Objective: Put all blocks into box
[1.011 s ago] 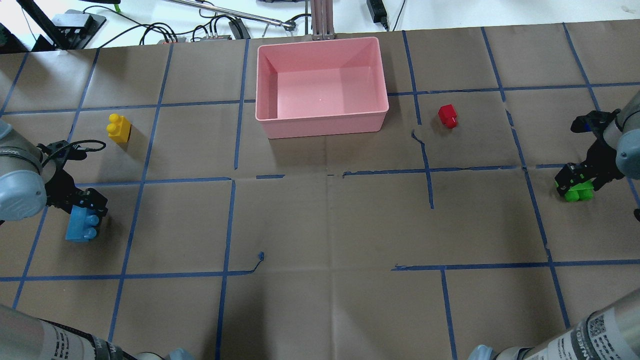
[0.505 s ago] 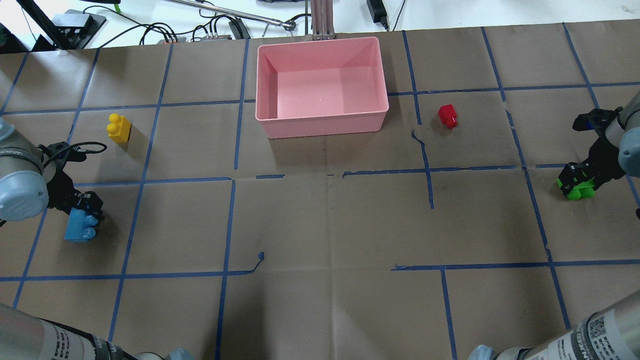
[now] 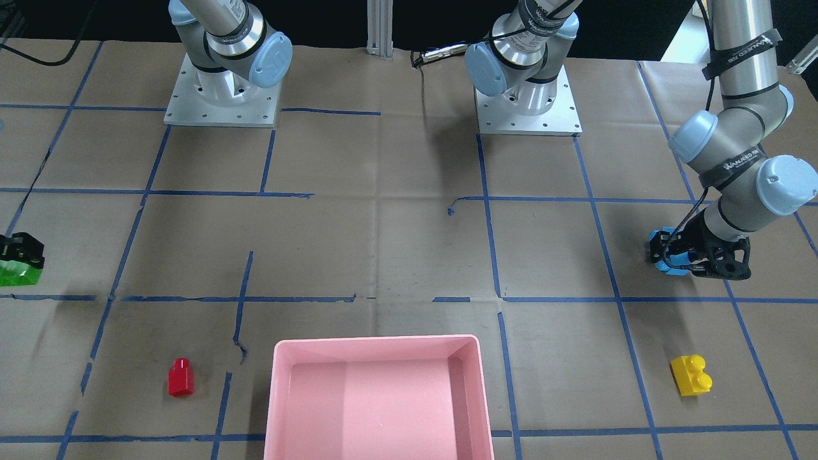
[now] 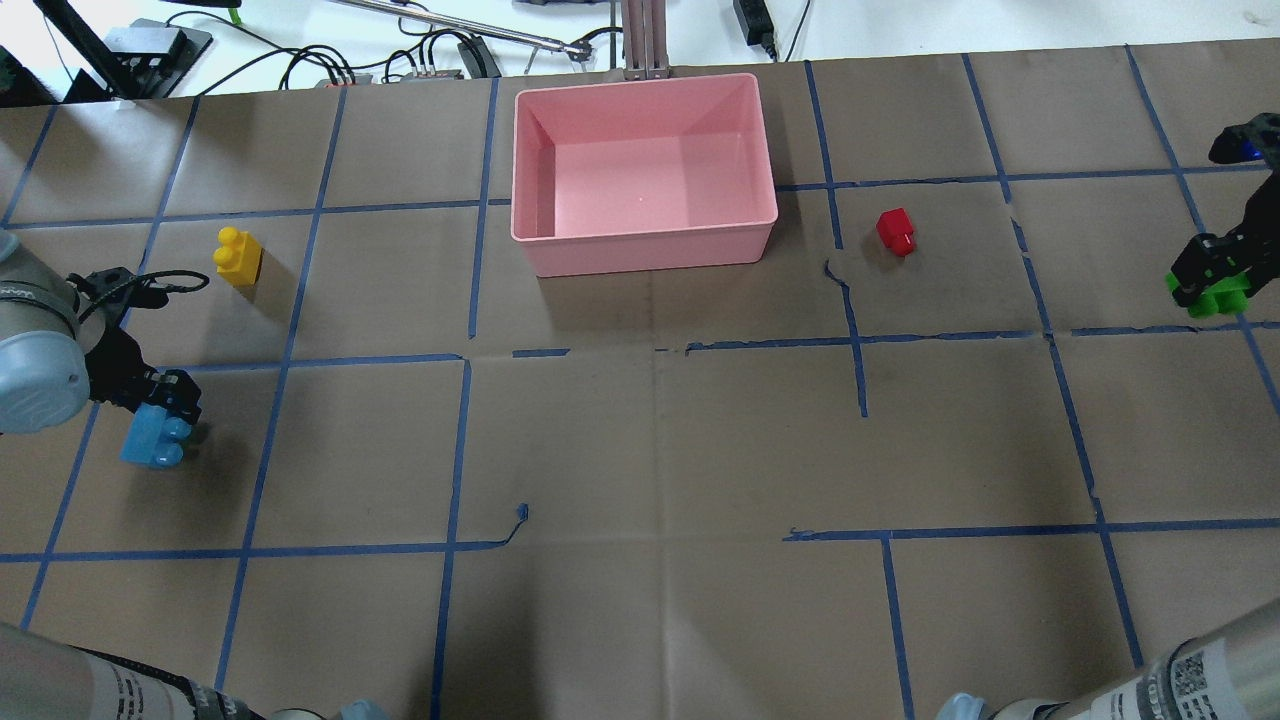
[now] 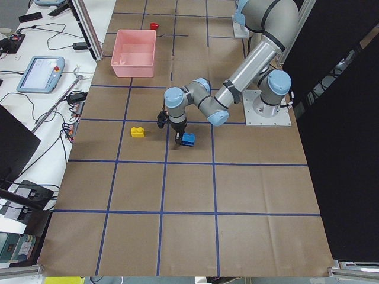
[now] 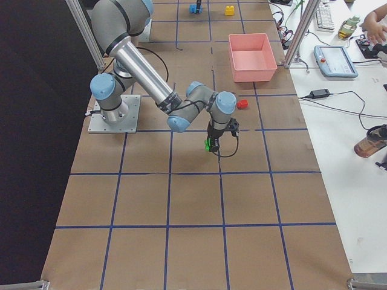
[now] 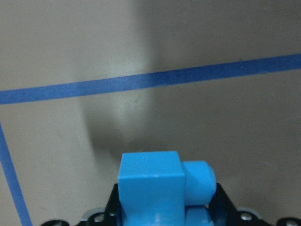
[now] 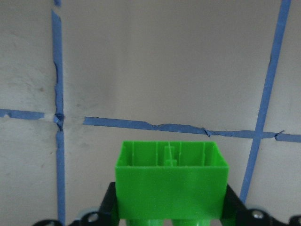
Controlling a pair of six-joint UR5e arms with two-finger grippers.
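Left claw [image 4: 163, 408] pinches blue block [image 4: 147, 443], studs facing right, long axis near-far. Right claw [image 4: 1206, 276] pinches green block [image 4: 1219, 298], studs facing near.

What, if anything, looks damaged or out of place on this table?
Only the blue tape grid: a strip near the red block is torn and wavy, and another loose end curls off its line mid-table. The pink box looks undamaged.

1. Overhead: behind robot [image 3: 511, 64], looks fwd + down; box [image 4: 645, 250] top centre.
2. Front: across table [image 3: 383, 243], faces robot; same box bottom centre.
3. Side cams: table ends, high, far.
4. Wrist cams: v. close, facing table.
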